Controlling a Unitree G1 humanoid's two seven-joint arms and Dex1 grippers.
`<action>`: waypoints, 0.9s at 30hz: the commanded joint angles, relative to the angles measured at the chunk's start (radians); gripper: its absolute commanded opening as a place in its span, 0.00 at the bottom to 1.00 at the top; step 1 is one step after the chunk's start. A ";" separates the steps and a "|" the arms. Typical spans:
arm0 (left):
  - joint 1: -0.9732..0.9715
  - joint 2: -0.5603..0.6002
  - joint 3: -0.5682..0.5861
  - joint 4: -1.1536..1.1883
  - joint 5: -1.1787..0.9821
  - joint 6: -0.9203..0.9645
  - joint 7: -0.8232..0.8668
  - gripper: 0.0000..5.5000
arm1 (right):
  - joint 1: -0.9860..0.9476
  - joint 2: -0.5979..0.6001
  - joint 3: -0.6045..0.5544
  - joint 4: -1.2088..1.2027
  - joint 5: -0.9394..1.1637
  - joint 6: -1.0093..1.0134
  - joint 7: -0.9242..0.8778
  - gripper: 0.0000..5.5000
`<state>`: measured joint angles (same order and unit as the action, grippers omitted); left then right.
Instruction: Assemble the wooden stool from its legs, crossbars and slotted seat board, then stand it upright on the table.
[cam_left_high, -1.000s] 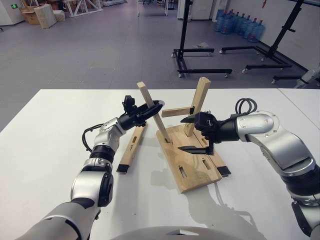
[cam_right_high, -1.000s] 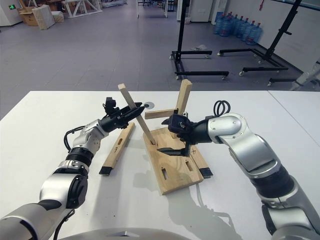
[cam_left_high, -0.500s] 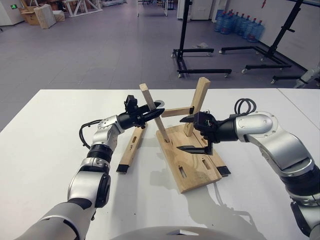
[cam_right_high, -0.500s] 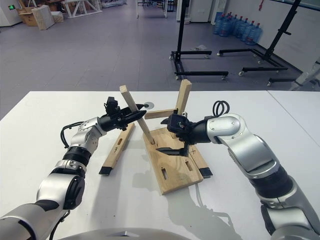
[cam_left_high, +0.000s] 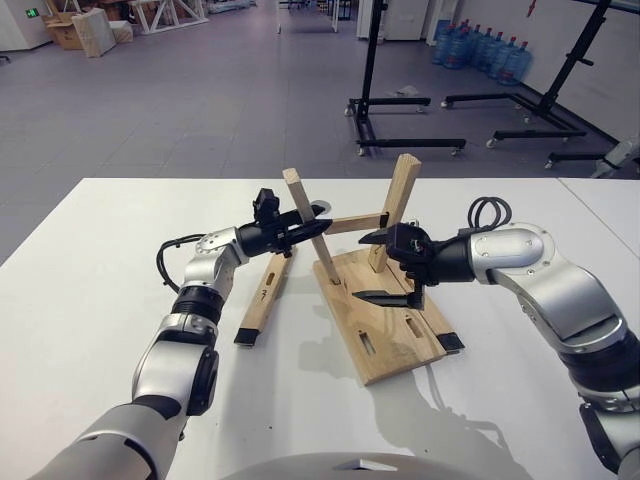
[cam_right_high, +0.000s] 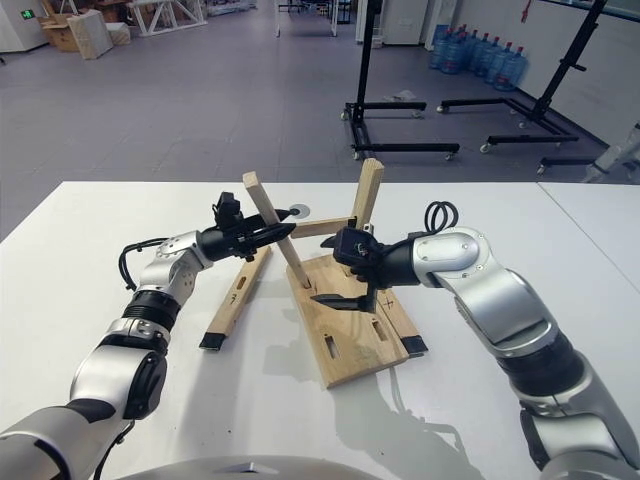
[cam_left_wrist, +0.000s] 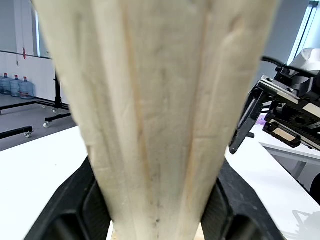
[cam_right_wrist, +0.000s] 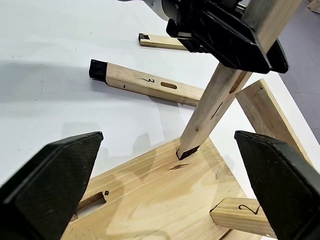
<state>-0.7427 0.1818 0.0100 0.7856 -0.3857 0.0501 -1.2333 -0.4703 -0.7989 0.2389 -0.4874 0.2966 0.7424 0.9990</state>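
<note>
The slotted seat board (cam_left_high: 388, 335) lies flat at the table's middle. A tilted wooden leg (cam_left_high: 307, 215) has its foot in a slot near the board's far left corner (cam_right_wrist: 189, 148). My left gripper (cam_left_high: 308, 227) is shut on that leg partway up, and the wood (cam_left_wrist: 155, 110) sits between its fingers. A second leg (cam_left_high: 397, 205) leans in the board's far side, with a crossbar (cam_left_high: 350, 224) sticking out leftward toward the first leg. My right gripper (cam_left_high: 383, 268) hovers open above the board between the two legs, holding nothing.
A loose leg with a black foot cap (cam_left_high: 262, 297) lies on the table left of the board. Another capped leg (cam_left_high: 440, 335) lies along the board's right edge. A small round disc (cam_right_high: 298, 211) lies behind the parts. Black metal stands (cam_left_high: 400, 100) are on the floor beyond.
My left gripper has shifted slightly right with the leg, whose top has moved toward the crossbar's free end. The right arm has stayed put.
</note>
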 joint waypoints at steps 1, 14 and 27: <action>-0.014 -0.004 -0.022 0.015 0.041 0.048 0.035 0.37 | -0.018 0.007 0.010 -0.011 0.006 0.013 -0.009 0.88; -0.034 -0.007 -0.049 0.016 0.065 0.062 0.032 0.37 | -0.215 0.137 -0.082 0.127 -0.007 0.008 -0.158 0.88; -0.028 -0.005 -0.060 0.002 0.085 0.044 0.036 0.37 | -0.320 0.181 0.012 0.354 -0.316 -0.275 -0.355 0.88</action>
<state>-0.7791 0.1747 -0.0285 0.7861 -0.3402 0.0906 -1.2070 -0.8061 -0.6061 0.2172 -0.1559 0.0309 0.5009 0.6457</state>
